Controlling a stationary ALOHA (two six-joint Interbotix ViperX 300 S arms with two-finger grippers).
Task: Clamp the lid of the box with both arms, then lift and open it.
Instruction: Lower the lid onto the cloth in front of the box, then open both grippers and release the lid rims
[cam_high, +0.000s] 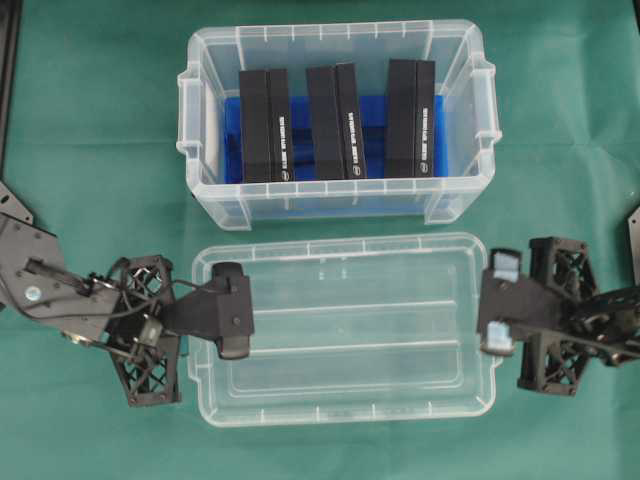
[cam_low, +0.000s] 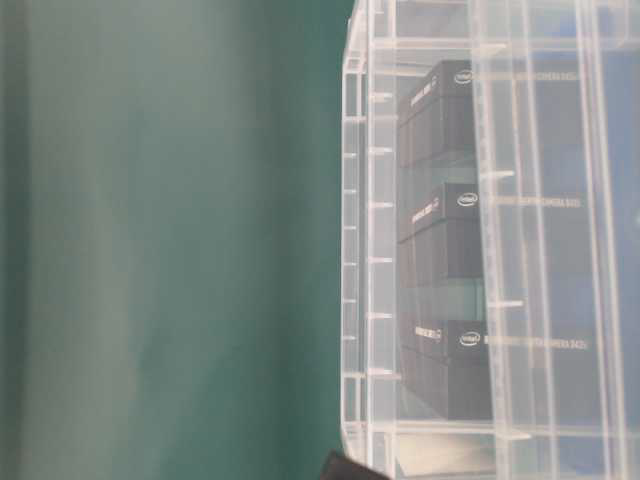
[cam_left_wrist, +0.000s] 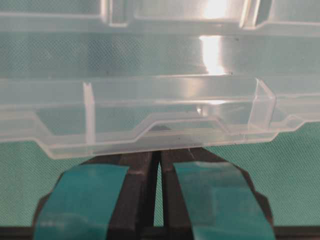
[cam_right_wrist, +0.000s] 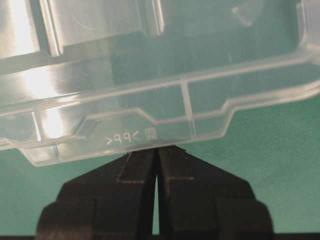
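We cannot read the small white print on the three black packs (cam_high: 338, 120), and the lid (cam_left_wrist: 150, 115) hides both grippers' fingertips in the wrist views.

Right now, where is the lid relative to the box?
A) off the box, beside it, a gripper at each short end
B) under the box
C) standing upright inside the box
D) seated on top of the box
A: the lid lies beside the open box, with the left gripper and right gripper at its short ends.
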